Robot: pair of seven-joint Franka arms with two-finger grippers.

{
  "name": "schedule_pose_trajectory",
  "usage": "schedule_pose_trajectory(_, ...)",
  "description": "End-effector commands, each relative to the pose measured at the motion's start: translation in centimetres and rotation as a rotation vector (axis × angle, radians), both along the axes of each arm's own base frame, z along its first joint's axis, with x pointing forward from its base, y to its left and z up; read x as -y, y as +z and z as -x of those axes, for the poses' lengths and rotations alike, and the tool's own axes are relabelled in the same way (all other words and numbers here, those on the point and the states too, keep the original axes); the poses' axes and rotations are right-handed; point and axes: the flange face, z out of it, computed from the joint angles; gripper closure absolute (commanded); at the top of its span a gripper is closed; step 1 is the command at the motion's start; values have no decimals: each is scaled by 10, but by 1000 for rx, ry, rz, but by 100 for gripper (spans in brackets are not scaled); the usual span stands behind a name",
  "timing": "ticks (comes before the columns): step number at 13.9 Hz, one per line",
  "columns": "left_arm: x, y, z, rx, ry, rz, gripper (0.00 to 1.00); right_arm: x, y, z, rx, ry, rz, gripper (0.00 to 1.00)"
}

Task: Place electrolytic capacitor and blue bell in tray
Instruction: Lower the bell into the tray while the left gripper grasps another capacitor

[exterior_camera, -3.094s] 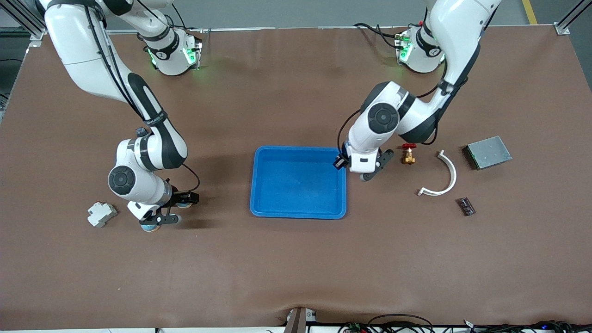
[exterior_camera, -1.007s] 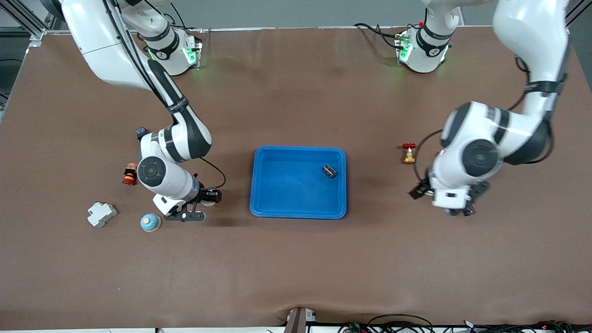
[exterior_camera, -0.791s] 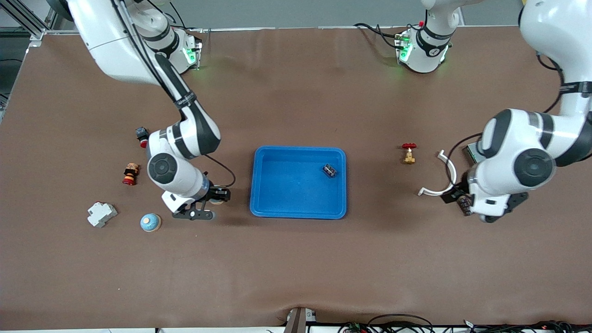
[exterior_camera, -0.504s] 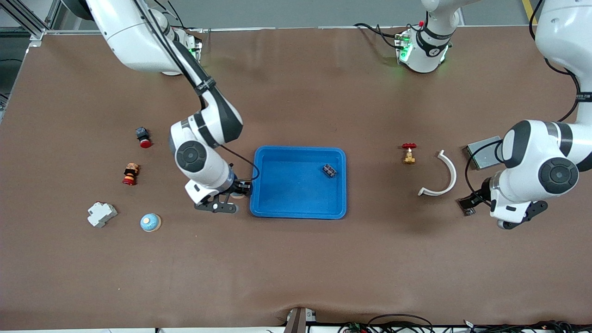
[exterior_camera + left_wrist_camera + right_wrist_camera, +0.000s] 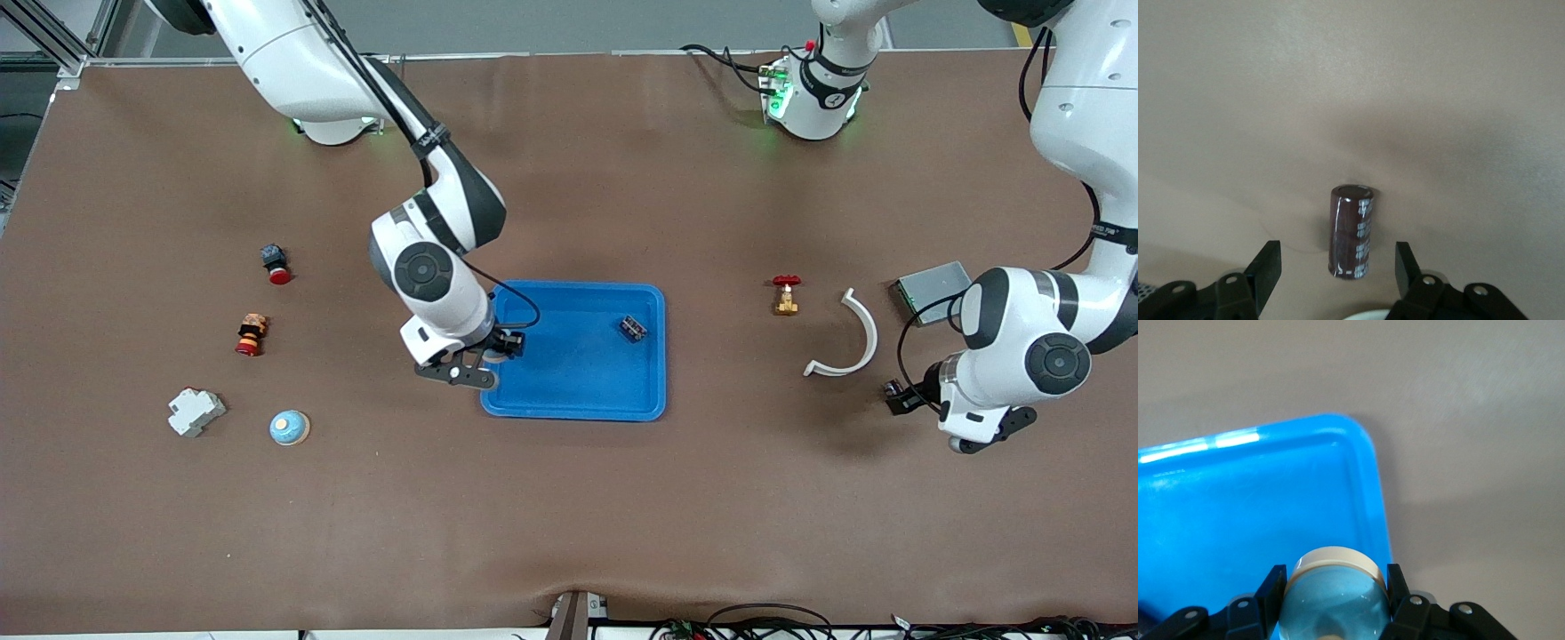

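While the blue bell hangs pinched in the right hand, it sits over the tray only just inside the rim at the right arm's end. The electrolytic capacitor is not in the tray yet. It rests on the surface toward the left arm's end, nearer the front camera than the grey metal box, with the left hand low over it, fingers spread on either side and not touching.

My worry with the bell is its place: if I let go here, I judge it could catch the raised rim and tip or roll out onto the surface. With the capacitor, the body sits closer to one finger than the other. That finger would meet it first, and a smooth round can may roll or squirt free.

From the front, both task items are nearly hidden by the hands. Only the wrist views show the grip on the bell and the gaps beside the capacitor. Only the front view shows a small dark part already in the tray and a second blue dome on the surface beside a grey block.
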Motion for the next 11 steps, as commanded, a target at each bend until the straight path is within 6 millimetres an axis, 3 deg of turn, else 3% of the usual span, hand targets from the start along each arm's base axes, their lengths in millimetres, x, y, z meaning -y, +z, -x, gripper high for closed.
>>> schedule_pose_trajectory(1, -1, -7, -2, 18, -31, -1, 29, -23, -10, 16, -24, -49, 13, 78)
schedule_pose_trajectory(5, -4, -15, -1, 17, -27, 2, 39, -34, -44, 27, -36, -59, 37, 75)
schedule_pose_trajectory(9, -3, -25, 1, 16, -30, 12, 41, -45, -72, 31, -13, -101, 14, 73)
schedule_pose_trajectory(11, -4, -30, 1, 13, -27, 15, 54, -48, -80, 34, -21, -102, 17, 56)
